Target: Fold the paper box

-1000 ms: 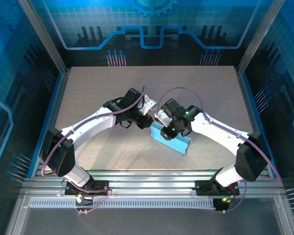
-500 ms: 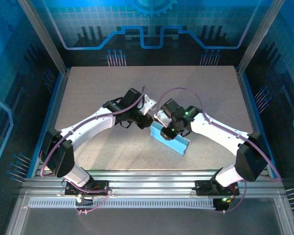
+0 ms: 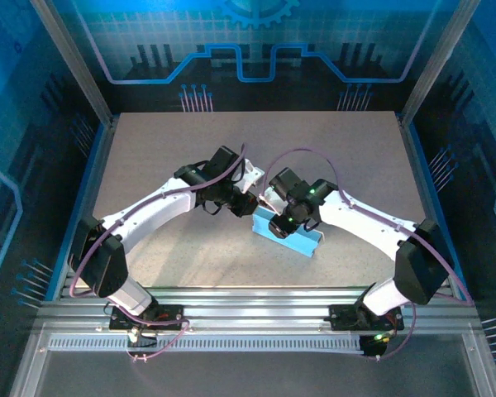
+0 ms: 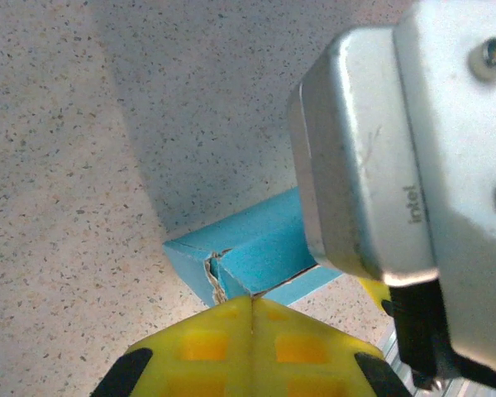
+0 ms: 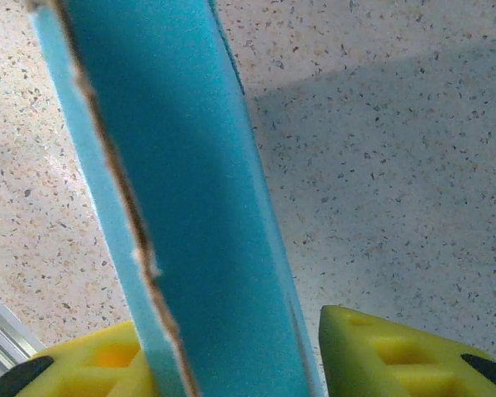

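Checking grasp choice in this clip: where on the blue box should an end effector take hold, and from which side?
Probably the upright wall of the box, approached from above. It is a thin panel standing on edge with its top rim free, so it slips between two fingers, one on each face. The right end effector sits above the box, its fingers either side of the whole box.

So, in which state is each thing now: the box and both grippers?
paper box: partly folded, on the table, one panel raised, edges frayed.
left gripper: shut, fingertips at the box's corner.
right gripper: open, its fingers either side of the paper box.
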